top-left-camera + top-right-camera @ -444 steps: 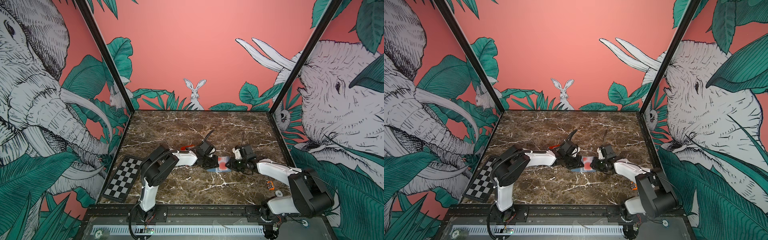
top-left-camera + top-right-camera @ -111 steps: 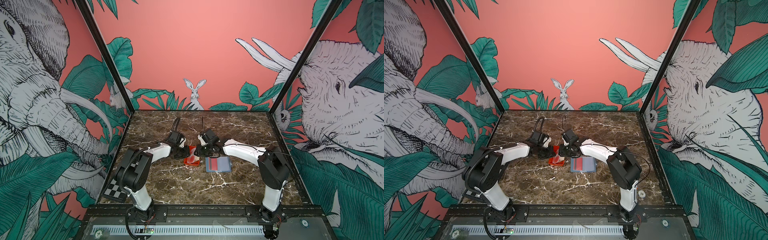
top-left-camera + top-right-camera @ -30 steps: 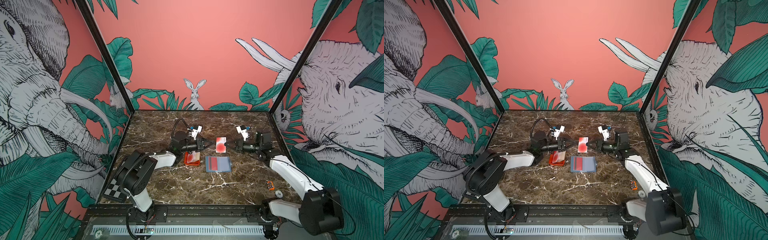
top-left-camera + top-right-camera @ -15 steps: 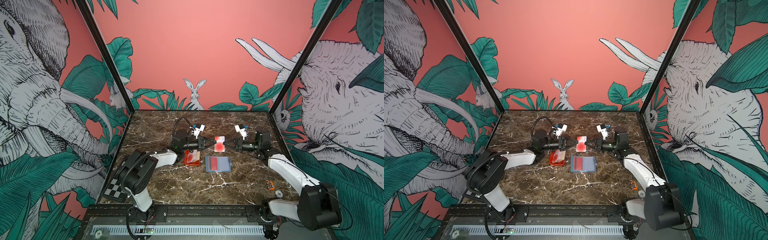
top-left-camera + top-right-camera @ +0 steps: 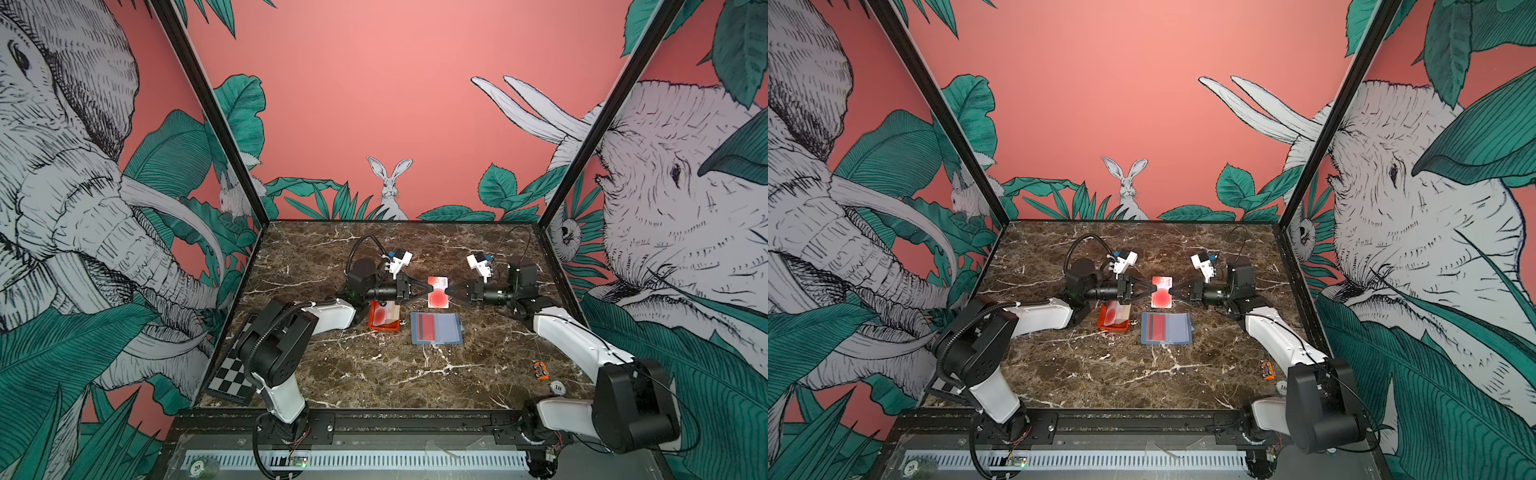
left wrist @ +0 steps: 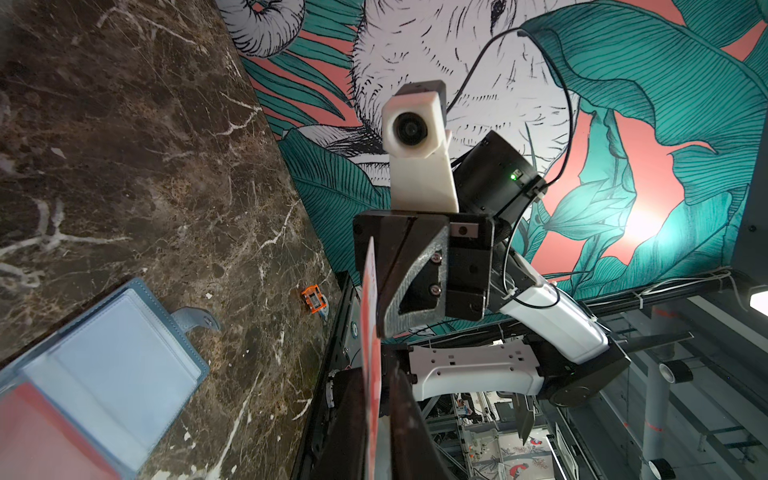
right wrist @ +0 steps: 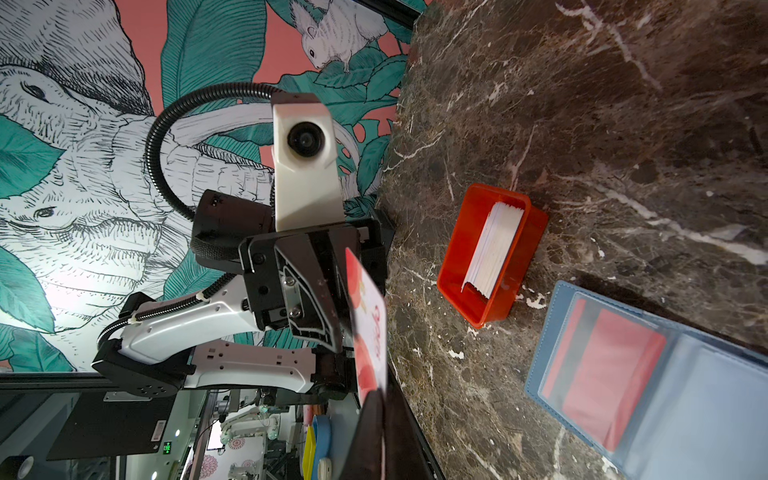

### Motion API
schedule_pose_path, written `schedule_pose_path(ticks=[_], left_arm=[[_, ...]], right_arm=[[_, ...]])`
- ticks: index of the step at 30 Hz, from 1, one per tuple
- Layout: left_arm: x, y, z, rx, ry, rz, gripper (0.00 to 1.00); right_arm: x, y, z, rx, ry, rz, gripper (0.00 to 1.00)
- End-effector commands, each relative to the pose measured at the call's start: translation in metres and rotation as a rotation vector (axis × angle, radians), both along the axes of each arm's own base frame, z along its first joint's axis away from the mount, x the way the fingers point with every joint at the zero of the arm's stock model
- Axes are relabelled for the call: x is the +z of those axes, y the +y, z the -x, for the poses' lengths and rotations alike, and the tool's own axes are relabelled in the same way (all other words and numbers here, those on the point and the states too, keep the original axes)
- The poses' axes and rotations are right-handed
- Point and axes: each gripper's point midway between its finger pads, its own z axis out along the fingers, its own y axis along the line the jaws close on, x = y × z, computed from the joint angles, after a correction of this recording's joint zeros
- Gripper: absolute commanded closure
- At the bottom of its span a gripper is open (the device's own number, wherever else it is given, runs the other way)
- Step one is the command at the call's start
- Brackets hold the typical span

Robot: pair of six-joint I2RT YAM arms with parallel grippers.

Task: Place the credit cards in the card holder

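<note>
Left hand (image 5: 424, 289) and right hand (image 5: 451, 289) each pinch an edge of one card (image 5: 438, 296), upright above the table (image 5: 374, 374), behind the open holder (image 5: 436, 328). Right should release only once left grips firmly.

- My arms (image 5: 332, 318): white shells, black joints.
- White camera housing (image 7: 305, 166); beside it, black fingers (image 7: 307, 291) with silver screws.
- Ribbed black cable (image 7: 153, 141) behind that housing.

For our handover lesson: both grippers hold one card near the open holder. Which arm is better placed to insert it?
Left, probably: once the right gripper lets go, the left gripper holds the credit card's free edge toward the card holder's empty sleeve.
</note>
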Motion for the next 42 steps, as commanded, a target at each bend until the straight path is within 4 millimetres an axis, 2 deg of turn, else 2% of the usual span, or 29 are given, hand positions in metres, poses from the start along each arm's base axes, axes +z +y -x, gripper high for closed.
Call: schedule_pose_path(ticks=[1,11,13,15,18,22,27,32,37,42], left_arm=[[0.018,0.0,0.012,-0.053,-0.061,0.031,0.89],[0.014,0.0,0.013,-0.061,-0.061,0.012,0.99],[0.009,0.001,0.011,-0.043,-0.057,-0.013,1.0],[-0.002,0.003,0.008,-0.012,-0.051,-0.066,1.0],[-0.019,0.007,0.003,0.034,-0.055,-0.16,1.0],[-0.032,0.011,-0.002,0.077,-0.046,-0.215,1.0],[-0.05,0.013,-0.004,0.116,-0.019,-0.264,1.0],[-0.067,0.011,-0.005,0.149,0.004,-0.325,1.0],[-0.082,0.008,-0.004,0.165,0.033,-0.366,1.0],[-0.096,0.012,-0.005,0.189,0.056,-0.424,1.0]], right_arm=[[0.006,0.001,-0.003,0.009,-0.039,0.003,1.0],[0.001,0.001,-0.003,0.024,-0.031,0.022,1.0],[0.0,0.0,-0.003,0.015,-0.03,0.033,0.92],[-0.009,-0.003,-0.003,-0.005,-0.015,0.073,0.83],[-0.028,-0.008,0.003,-0.044,0.01,0.158,0.79],[-0.055,-0.019,0.014,-0.093,0.037,0.302,0.77],[-0.098,-0.042,0.035,-0.165,0.061,0.557,0.76],[-0.128,-0.059,0.049,-0.215,0.08,0.68,0.76],[-0.151,-0.065,0.052,-0.224,0.116,0.728,0.78],[-0.16,-0.062,0.048,-0.222,0.125,0.75,0.8]])
